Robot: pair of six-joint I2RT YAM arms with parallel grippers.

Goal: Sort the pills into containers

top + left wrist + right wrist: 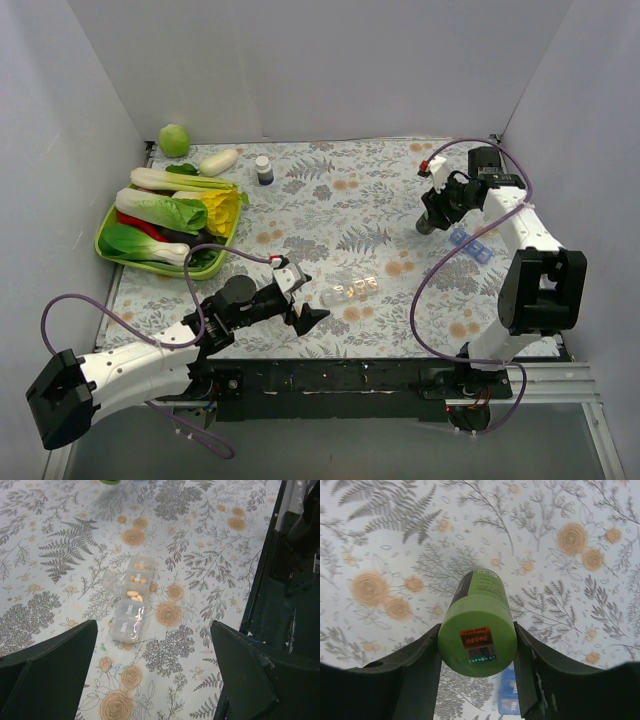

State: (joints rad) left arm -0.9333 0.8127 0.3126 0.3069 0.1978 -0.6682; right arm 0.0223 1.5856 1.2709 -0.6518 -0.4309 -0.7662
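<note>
Containers (131,610) near front edge; left pincer (153,626) spread wide, right pincer (477,626) clamps green bottle (479,597).

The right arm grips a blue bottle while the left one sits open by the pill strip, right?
No: the bottle in the right gripper is green, per the right wrist view. The left gripper is open by the pill strip.

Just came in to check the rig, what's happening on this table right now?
The right tool is shut on a green bottle, held over the flowered table near a blue pill strip. The left tool is open, well over the table just short of the clear pill strip, touching nothing. Some of its compartments hold tan pills, and one lid stands open.
</note>
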